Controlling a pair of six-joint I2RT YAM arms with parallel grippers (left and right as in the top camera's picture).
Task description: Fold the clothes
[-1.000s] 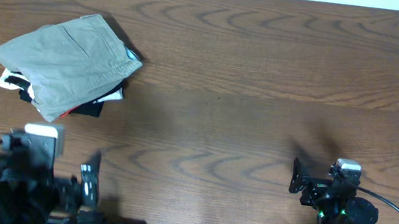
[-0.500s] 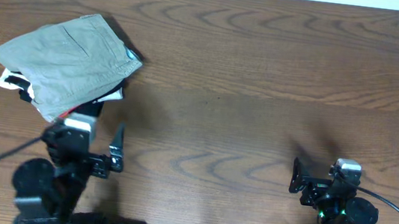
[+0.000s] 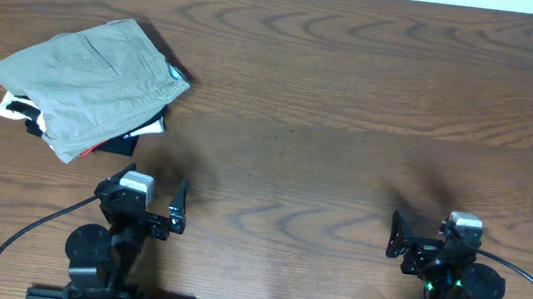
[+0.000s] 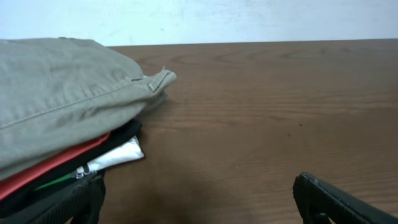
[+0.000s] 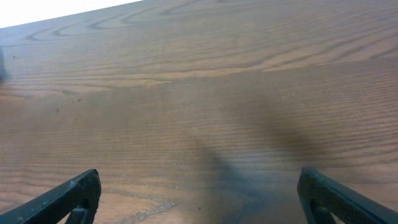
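1. Shorts (image 3: 88, 79): one pair, folded into a compact, rounded slab at the far left of the table (image 3: 353, 99).
2. Fabric: pale khaki woven cotton, matte, with stitched seams. Light blue lining shows at the right corner.
3. Other garments (image 3: 19, 109): a stack of several, red, black and white, lying beneath the Shorts.
4. Table: one, dark brown wood grain, smooth.
5. Left gripper (image 3: 140, 204): near edge, close to the Shorts, jaws spread wide, holding nothing.
6. Right gripper (image 3: 432, 241): near right, well apart from the Shorts, jaws spread wide, empty.
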